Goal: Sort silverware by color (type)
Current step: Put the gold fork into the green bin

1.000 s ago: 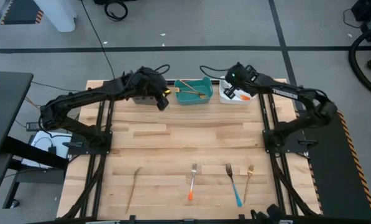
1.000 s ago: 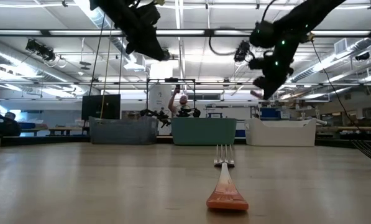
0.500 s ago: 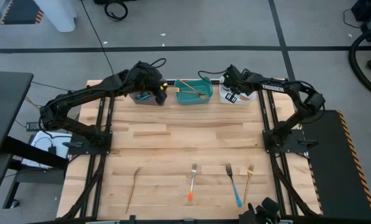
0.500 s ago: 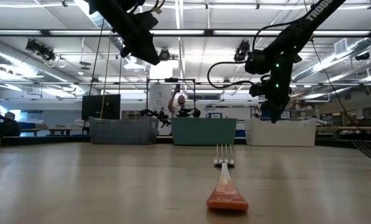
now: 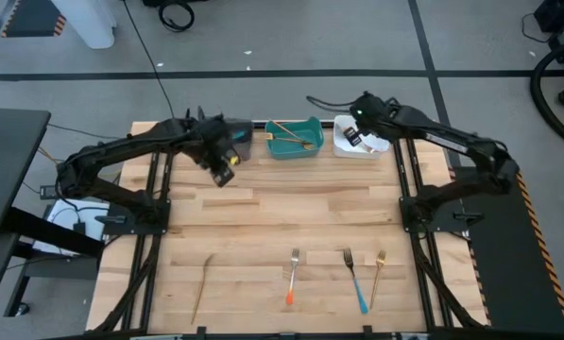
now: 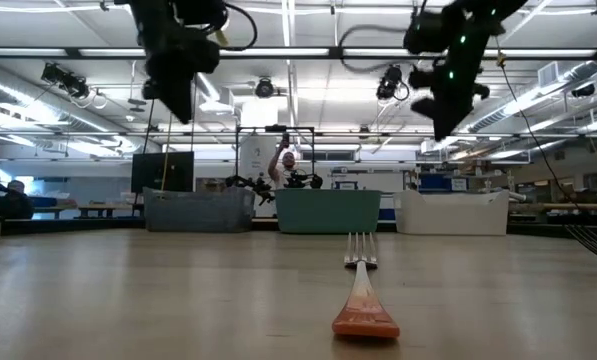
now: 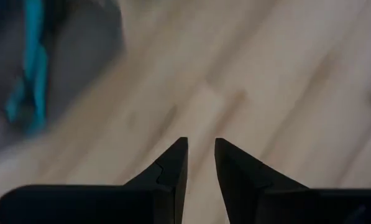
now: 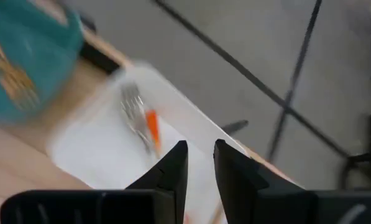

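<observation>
The light wooden table [image 5: 263, 212] carries three small rectangular bins along its far edge. The grey bin [image 5: 238, 138] holds a blue-handled utensil [image 7: 30, 74]. The teal bin [image 5: 294, 139] holds gold forks [image 8: 11, 71]. The white bin [image 5: 359, 144] holds an orange-handled fork [image 8: 141, 121].

Four pieces lie near the front edge, long axes running front to back, heads away:
- tan utensil [image 5: 202, 286]
- orange fork [image 5: 292, 277]
- blue fork [image 5: 354, 280]
- gold fork [image 5: 377, 278]

The left gripper [image 5: 221, 170], fingers slightly apart and empty, hangs beside the grey bin. The right gripper [image 5: 350, 134], fingers narrowly parted and empty, is above the white bin.

You get the counter [image 5: 282, 217] from straight overhead and level from its edge; wrist cameras peer past each claw.
</observation>
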{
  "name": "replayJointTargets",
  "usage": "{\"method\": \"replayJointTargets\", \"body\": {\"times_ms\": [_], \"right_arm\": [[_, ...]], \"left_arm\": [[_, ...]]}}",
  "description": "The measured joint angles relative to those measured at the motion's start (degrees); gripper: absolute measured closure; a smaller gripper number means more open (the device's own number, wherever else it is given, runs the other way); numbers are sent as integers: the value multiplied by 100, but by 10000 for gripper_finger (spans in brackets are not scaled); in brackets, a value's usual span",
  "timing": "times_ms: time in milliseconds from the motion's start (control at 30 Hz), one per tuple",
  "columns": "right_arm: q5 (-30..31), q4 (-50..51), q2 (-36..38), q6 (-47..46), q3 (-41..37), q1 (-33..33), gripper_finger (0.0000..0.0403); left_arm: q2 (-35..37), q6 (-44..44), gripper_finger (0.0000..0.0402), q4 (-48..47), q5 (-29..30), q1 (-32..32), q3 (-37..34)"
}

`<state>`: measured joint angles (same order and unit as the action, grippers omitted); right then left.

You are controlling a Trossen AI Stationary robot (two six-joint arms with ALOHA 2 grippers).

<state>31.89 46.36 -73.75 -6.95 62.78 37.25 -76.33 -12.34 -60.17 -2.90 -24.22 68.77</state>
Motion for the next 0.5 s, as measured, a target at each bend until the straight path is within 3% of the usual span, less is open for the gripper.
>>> {"method": "replayJointTargets", "body": {"times_ms": [100,267,500], "right_arm": [[-39,-3,358,-752,86,-230,318],[-45,113,749,-1250,93,-514,318],[-167,514,957,-1712,92,-736,318]], "left_arm": [[0,-384,312,-513,1,414,-13],[87,-1161,312,-775,0,1283,-274],[115,-3095,312,-755,16,2463,-816]]}}
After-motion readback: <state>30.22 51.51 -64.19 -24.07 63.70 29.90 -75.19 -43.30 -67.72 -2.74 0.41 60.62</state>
